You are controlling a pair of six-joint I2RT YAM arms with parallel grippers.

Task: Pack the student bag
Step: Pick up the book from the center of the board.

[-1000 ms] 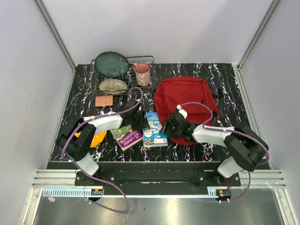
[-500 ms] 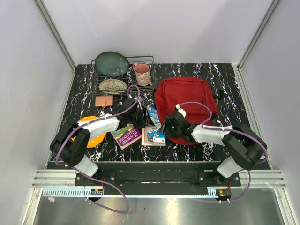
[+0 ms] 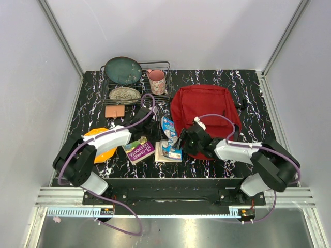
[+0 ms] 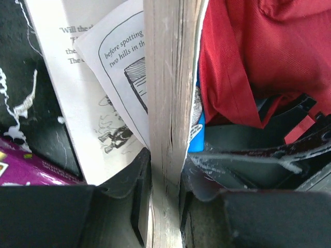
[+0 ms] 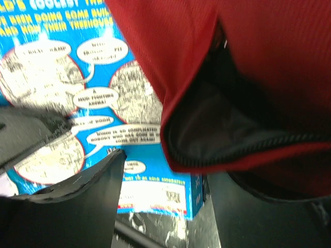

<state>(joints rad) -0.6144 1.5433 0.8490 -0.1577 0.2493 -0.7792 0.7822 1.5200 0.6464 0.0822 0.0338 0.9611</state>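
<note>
1. The left gripper (image 4: 165,181) is clamped narrow on a book (image 4: 165,93). One dark finger presses each side of the pale page block, and the book lies open, with only its gripped part lifted.
2. The book's blue cover faces right, toward the student bag (image 3: 207,106), and stands just beside the bag's red fabric.
3. Under the held part and to its left, the rest of the same open book (image 3: 166,151) lies flat on the table (image 3: 248,90). The left wrist view shows its white pages with printed text and line drawings.
4. A purple book (image 3: 138,150) lies flat just left of that one, near the left arm.
5. The right gripper (image 5: 165,191) has its jaws wide apart at the near-left corner of the bag. The zip-edged lip of the bag's opening sits between and over the fingers, with dark lining visible inside. I cannot tell whether any fabric is pinched.
6. Past that lip, the right wrist view shows a blue cover printed with speech bubbles and a barcode.
7. The student bag lies flat right of centre on the table, and its near-left edge is at the right gripper.
8. An orange disc (image 3: 102,148) lies partly under the left arm at the near left.
9. A small terracotta-coloured block (image 3: 114,111) lies farther back on the left.
10. A wire rack (image 3: 164,66) at the far left holds a green plate (image 3: 123,70), a patterned bowl (image 3: 124,94) and a pink mug (image 3: 156,81).
</note>
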